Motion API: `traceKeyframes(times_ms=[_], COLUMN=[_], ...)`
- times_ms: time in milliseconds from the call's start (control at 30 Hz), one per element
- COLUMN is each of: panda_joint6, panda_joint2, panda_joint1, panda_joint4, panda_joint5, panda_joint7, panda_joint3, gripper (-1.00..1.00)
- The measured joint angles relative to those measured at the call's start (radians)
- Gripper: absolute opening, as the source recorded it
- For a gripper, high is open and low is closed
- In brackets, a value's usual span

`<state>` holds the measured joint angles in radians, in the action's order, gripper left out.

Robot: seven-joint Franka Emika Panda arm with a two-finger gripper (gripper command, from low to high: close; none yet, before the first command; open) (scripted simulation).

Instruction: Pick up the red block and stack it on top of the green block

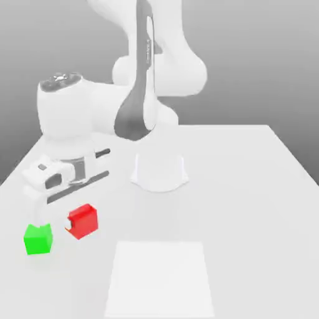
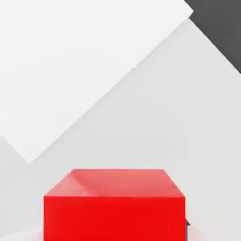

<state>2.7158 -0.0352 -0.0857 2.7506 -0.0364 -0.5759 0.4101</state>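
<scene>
Grasp done: gripper (image 1: 81, 219) closed on red block (image 2: 114, 219); placing remains, red not on green block (image 1: 38, 240).

Red block (image 2: 114, 219) in front of a pale, straight-edged surface (image 2: 70, 61).

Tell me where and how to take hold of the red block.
Come from above and pinch the red block across two opposite side faces, I'd say: it is a plain cube whose flat, parallel sides suit two fingers, and that should leave its underside free for stacking. The gripper already has it between its fingers.
</scene>
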Motion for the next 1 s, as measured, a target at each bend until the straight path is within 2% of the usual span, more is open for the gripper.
traceKeyframes(times_ms=[533, 767, 933, 967, 1000], panda_joint6=[-0.065, 0.023, 0.104, 0.114, 0.114], panda_joint2=[-0.002, 0.108, 0.21, 0.223, 0.223], panda_joint1=[-0.165, -0.149, -0.186, -0.193, -0.193], panda_joint4=[-0.066, -0.079, -0.082, -0.082, -0.082], panda_joint5=[-0.001, 0.138, 0.278, 0.295, 0.295], panda_joint7=[-0.656, -0.777, -0.877, -0.89, -0.89], panda_joint3=[0.102, 0.087, 0.026, 0.015, 0.015], gripper=[-1.0, -1.0, -1.0, 1.0, 1.0])
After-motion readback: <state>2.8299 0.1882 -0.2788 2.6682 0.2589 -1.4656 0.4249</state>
